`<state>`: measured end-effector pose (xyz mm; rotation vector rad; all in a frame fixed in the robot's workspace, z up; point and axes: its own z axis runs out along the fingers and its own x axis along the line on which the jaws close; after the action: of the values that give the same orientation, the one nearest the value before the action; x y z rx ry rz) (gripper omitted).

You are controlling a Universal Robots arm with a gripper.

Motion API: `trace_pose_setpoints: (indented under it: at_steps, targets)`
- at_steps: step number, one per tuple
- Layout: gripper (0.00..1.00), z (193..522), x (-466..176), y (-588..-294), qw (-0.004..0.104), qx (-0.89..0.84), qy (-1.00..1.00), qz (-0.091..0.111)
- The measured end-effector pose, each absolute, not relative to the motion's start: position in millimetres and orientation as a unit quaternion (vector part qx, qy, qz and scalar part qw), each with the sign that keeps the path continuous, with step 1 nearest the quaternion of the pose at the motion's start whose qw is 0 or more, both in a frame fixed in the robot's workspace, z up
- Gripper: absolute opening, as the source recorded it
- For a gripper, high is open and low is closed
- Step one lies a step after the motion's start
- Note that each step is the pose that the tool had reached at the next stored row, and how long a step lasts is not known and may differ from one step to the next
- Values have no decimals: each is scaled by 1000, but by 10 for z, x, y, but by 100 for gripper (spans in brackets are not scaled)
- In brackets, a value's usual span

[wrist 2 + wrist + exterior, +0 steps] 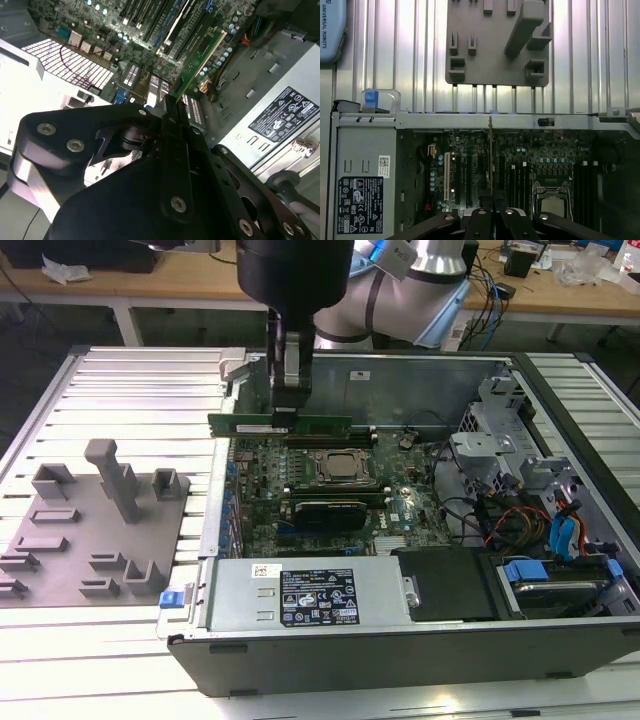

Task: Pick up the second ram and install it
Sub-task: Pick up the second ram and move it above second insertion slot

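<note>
The second ram (320, 425) is a long green stick held level, on its long edge, just above the motherboard's slots behind the processor socket (340, 468). My gripper (285, 416) comes straight down from above and is shut on the stick at about its middle. In the first wrist view the ram (490, 150) appears edge-on as a thin line running out from the gripper (490, 199) over the board. In the second wrist view the green stick (202, 60) sticks out past the black fingers (175, 120).
The open computer case (190, 640) lies on a ribbed metal table. A power supply (310, 595) fills the case's front, and drive cages with cables (540, 510) sit at the exterior view's right. A black expansion card (320, 510) lies in front of the socket. A grey fixture plate (100, 530) rests outside the case.
</note>
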<state>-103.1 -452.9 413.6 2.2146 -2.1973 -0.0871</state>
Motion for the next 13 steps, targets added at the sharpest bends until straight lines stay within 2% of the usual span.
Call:
trace_pose_setpoints:
  at_steps: [13]
  targets:
    - [13, 4074, -757, -4514, 13, 709, -704, -30]
